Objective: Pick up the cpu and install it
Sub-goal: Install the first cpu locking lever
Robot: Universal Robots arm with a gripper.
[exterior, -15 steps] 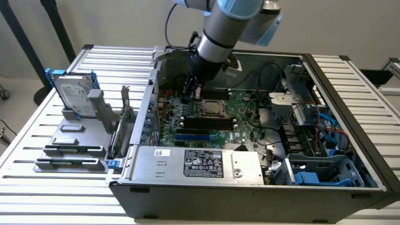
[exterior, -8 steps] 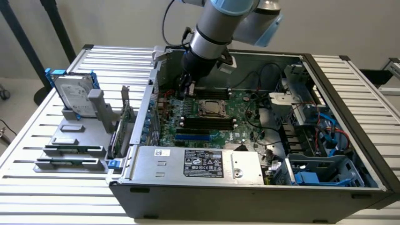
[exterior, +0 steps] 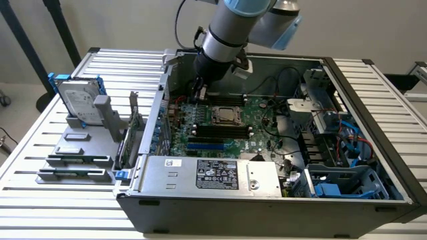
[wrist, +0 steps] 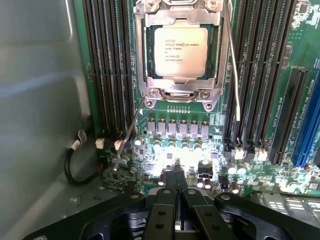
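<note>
silver cpu (wrist: pixel 180 51) between dark memory slots (wrist: pixel 107 75)

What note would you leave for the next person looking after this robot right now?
Gripper: shut, holding nothing, close over the motherboard beside the socket.
Cpu: lying flat in the socket, with the metal frame around it.
Done: the cpu is in place.
Left: the thin levers look unlatched, so it may not be locked down yet.
</note>
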